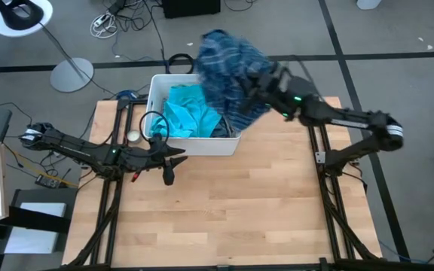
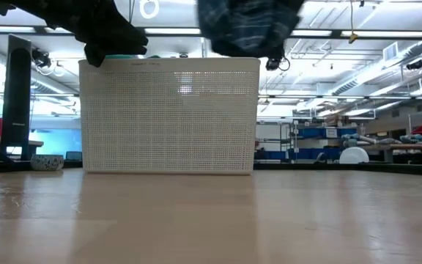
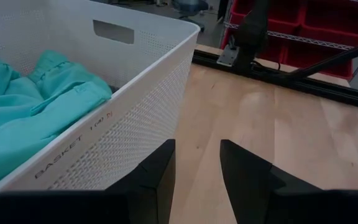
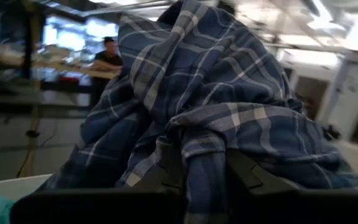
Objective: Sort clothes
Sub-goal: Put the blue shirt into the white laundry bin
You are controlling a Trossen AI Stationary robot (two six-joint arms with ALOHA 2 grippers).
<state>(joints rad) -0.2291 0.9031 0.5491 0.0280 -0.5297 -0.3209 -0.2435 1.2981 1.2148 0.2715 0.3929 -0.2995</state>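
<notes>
A navy-white plaid shirt (image 1: 230, 71) hangs bunched above the white bin (image 1: 228, 144), held by my right gripper (image 1: 261, 84), which is shut on it. It also fills the right wrist view (image 4: 216, 93) and shows above the bin in the low view (image 2: 244, 26). A turquoise garment (image 1: 188, 113) lies inside the bin. My left gripper (image 3: 196, 158) is empty, its fingers a little apart, just outside the bin's near wall (image 3: 129, 124), above the table. My right gripper pinches a bunched fold of the plaid shirt (image 4: 201, 155) between its two fingers, several layers. The shirt is lifted clear, over the bin's right end, and billows beyond the fingers toward the far side.
The white perforated bin (image 2: 168, 117) stands at the table's far middle. Bare wooden tabletop (image 1: 232, 211) lies near and right of it. Cables and a lamp base (image 1: 71, 74) lie on the floor beyond the table. A person (image 4: 107, 59) shows far off in the room.
</notes>
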